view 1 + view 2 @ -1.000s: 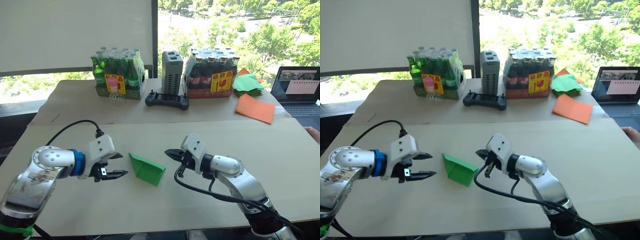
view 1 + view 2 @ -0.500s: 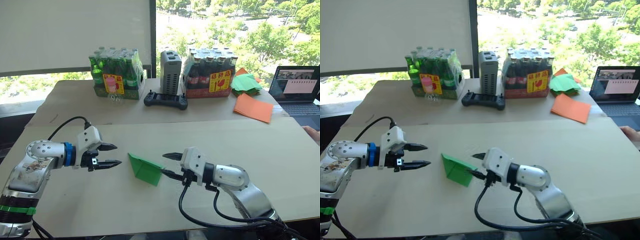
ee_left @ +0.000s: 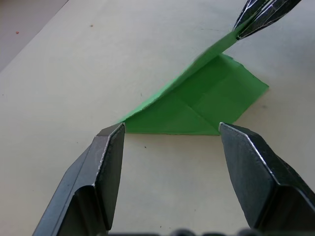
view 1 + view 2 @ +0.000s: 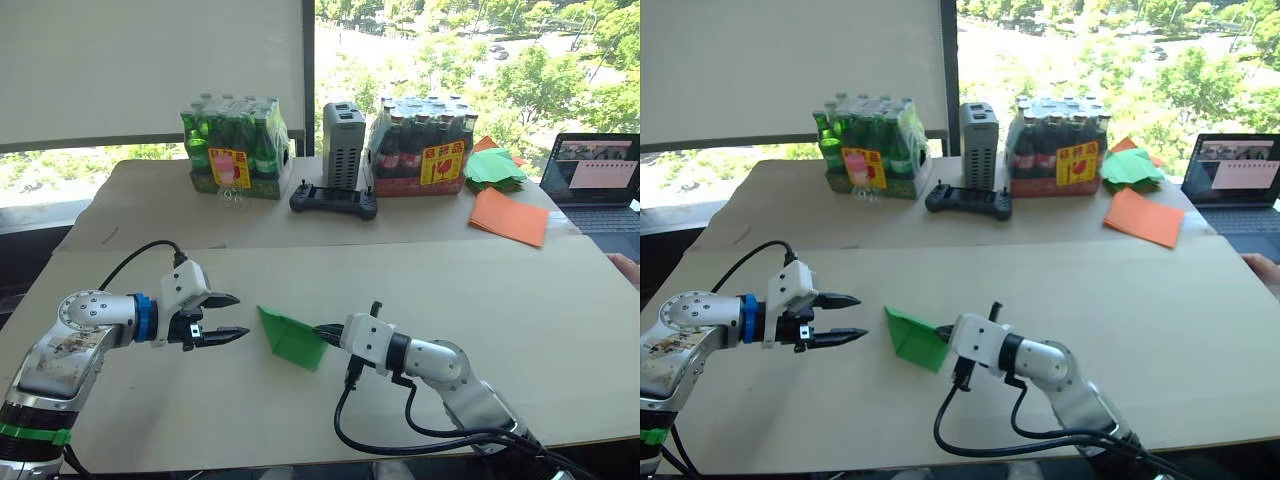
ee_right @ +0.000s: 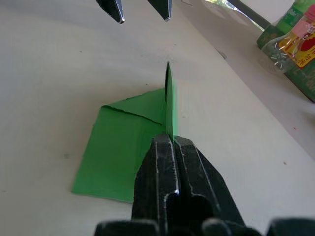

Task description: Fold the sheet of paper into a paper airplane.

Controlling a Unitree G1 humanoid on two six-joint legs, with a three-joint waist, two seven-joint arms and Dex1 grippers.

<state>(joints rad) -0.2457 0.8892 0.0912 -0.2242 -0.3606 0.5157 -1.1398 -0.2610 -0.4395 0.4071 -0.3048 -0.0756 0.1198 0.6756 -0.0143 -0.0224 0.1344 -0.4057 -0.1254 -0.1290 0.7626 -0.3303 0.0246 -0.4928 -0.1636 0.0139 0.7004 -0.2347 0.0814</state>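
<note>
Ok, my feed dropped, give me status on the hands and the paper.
Right hand shut on a raised flap of the green paper. Left hand open, just short of the paper. The paper is between them.

A folded sheet of paper (image 4: 292,338) is seen on the table (image 4: 560,300), pinched at its right edge by the right gripper (image 4: 326,331). The left gripper (image 4: 234,317) is held open just beside it.

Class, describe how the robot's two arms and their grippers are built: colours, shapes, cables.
Both arms are silver metal with white wrist blocks. The left gripper and right gripper have tapered black jaws. The left arm wears a blue ring; a black cable loops over each wrist.
</note>
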